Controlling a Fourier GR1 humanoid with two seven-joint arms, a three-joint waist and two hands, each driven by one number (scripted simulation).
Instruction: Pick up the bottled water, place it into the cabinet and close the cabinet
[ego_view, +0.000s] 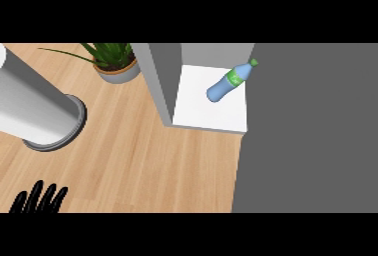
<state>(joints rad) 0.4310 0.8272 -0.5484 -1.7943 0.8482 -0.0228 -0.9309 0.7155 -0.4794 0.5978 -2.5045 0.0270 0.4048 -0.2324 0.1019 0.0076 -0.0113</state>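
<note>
Nearest, at about seven o'clock, the left hand (38, 198) rests over the wooden table (148, 160) with its fingers straight and spread, holding nothing; the right hand does not show. Farther off, near one o'clock, the bottled water (230, 81) already lies on its side on the white floor of the cabinet (210, 107), long axis slanting, green cap toward one o'clock, base toward seven. So placing looks done and closing remains. That calls for finding the door, probably the big grey panel (310, 130) at three o'clock, and swinging it shut.
</note>
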